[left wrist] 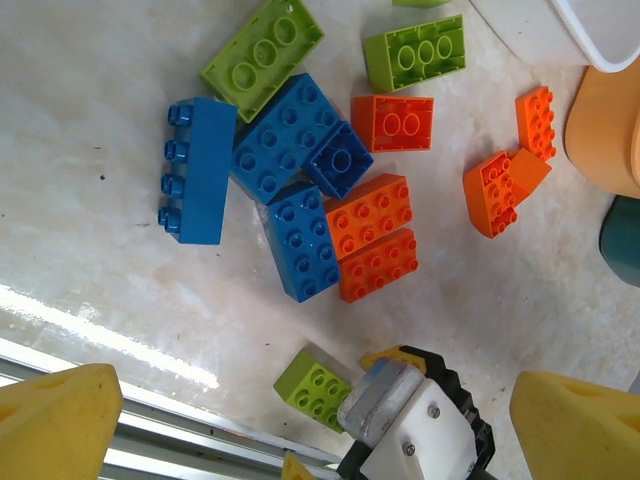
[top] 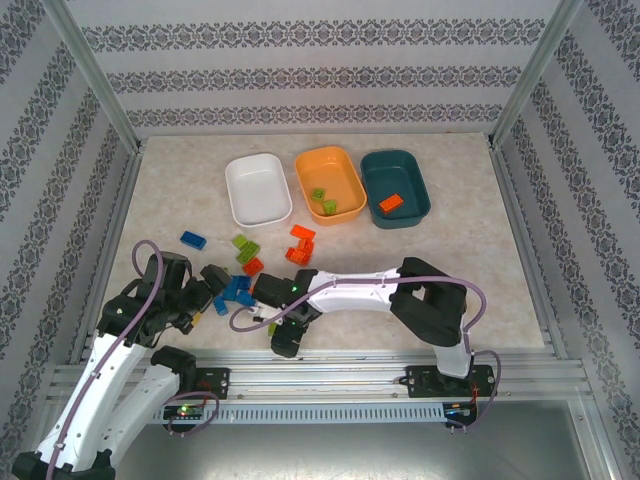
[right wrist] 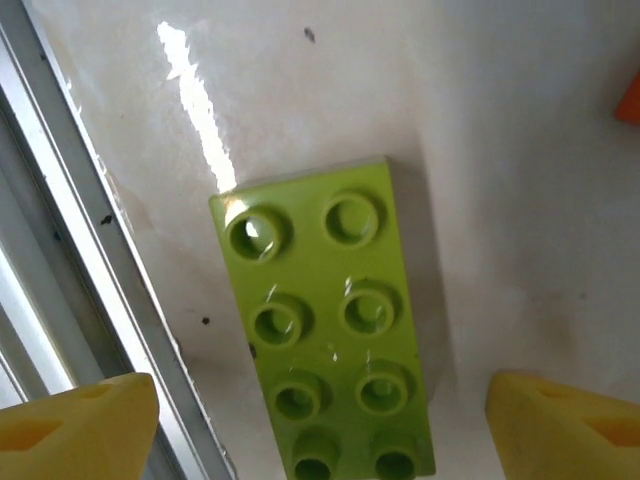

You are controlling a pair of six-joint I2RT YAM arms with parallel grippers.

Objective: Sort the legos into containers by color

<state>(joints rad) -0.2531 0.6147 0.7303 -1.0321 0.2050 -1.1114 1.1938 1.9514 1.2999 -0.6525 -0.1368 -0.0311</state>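
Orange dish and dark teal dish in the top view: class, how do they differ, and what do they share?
The orange dish holds two lime green bricks; the dark teal dish holds one orange brick. The orange dish sits mid-row beside the white dish; the dark teal dish ends the row on the right. Both are shallow, rounded rectangles of like size.

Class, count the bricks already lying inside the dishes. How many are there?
3. Two green bricks lie in the orange dish, one orange brick in the teal dish. The white dish holds none; a rim might hide another.
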